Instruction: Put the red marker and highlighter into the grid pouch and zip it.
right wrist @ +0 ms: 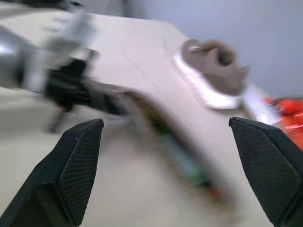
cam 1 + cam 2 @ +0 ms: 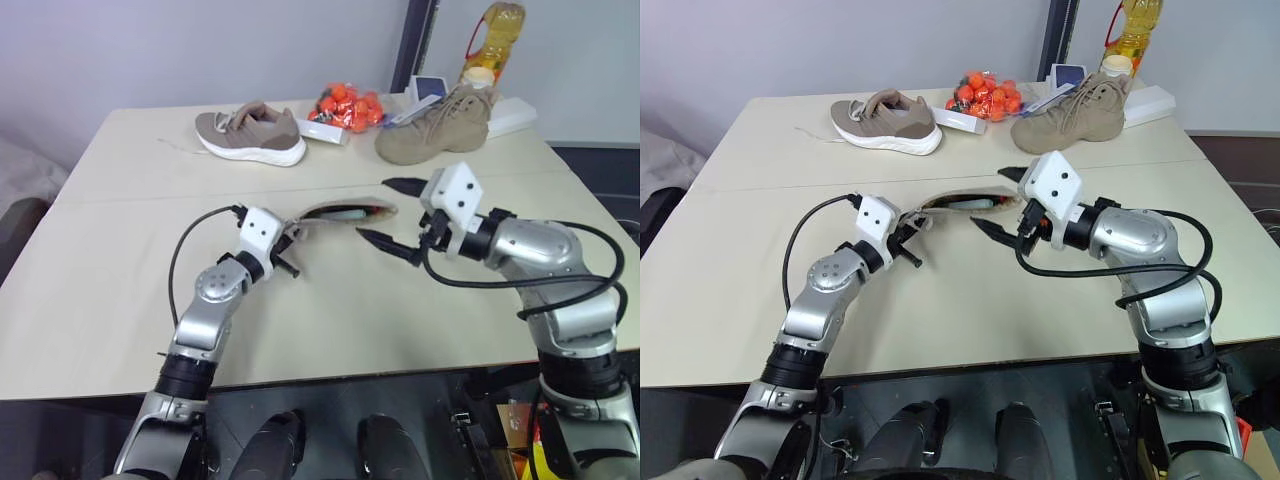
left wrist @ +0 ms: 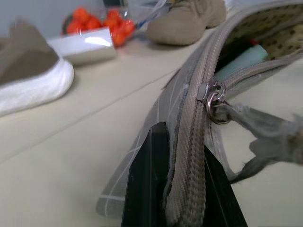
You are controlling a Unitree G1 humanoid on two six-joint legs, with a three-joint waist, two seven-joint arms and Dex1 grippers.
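Pouch (image 2: pixel 335 214): mid-tabletop (image 2: pixel 120 290), between the two grippers, mouth gaping, zipper unclosed; one end lifted off the surface. Metal pull (image 3: pixel 214 97) near the held end, grey fabric tab trailing from it.

Highlighter (image 3: pixel 241 61): inside pouch, pale green body showing through the open mouth.

Marker (image 3: pixel 254 41): apparently inside too; a small red bit showing beside the highlighter, too little visible for certainty.

Left gripper (image 2: pixel 285 262): jaws shut tight on the pouch's end, pinching fabric and zipper tape just past the pull.

Right gripper (image 2: pixel 402 219): jaws spread wide, holding nothing, hovering just off the pouch's open end.

Background, far edge of tabletop, well apart from the work: sneaker (image 2: pixel 250 133), boot (image 2: pixel 435 128), orange bag (image 2: pixel 347 106), white box (image 2: pixel 325 132), oil bottle (image 2: pixel 492 35).

Progress, as judged: loading done or nearly so; zipping not begun. Remaining: right jaws onto pull or tab, draw along the tape while left anchors the end.
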